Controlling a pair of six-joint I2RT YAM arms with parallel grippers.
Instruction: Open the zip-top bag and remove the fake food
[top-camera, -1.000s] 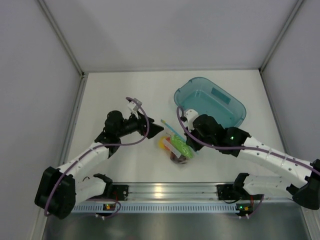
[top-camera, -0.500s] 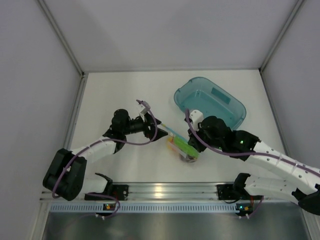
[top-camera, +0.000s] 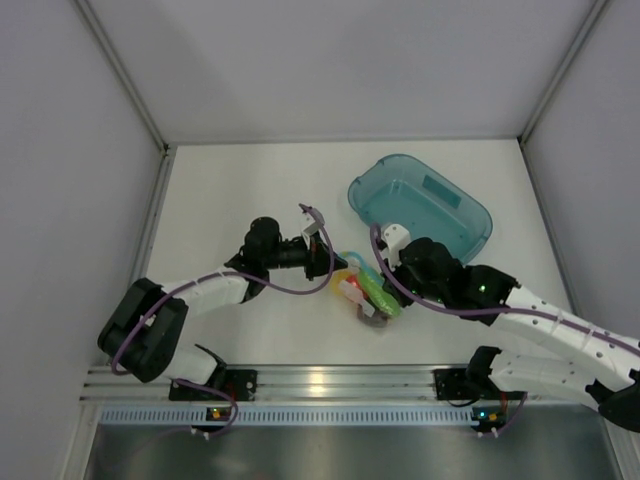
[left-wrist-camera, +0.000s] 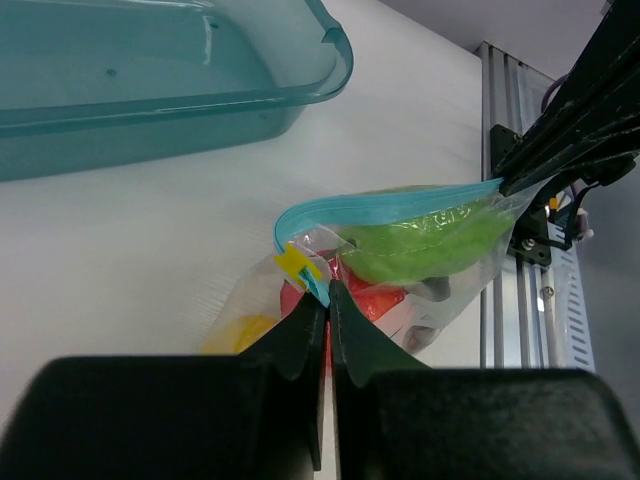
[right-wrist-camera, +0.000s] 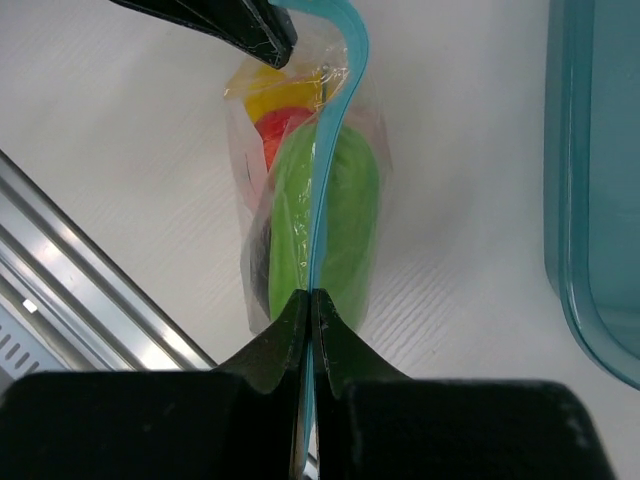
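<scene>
The zip-top bag hangs between my two grippers just above the table, its light blue zip strip uppermost. Through the clear plastic I see fake food: a green oblong piece, a red one, a yellow one and a dark one. My left gripper is shut on the strip's end beside a small yellow slider. At the strip's other end, my right gripper is shut on it. In the top view the left gripper is left of the bag and the right gripper is right of it.
A teal translucent tray stands behind and to the right of the bag, close to the right arm. The aluminium rail runs along the near table edge. Grey walls close in the table on three sides.
My left arm has reached right to the bag, and its gripper has gone from open to shut on the strip's end. The right gripper with the bag has shifted slightly right.
</scene>
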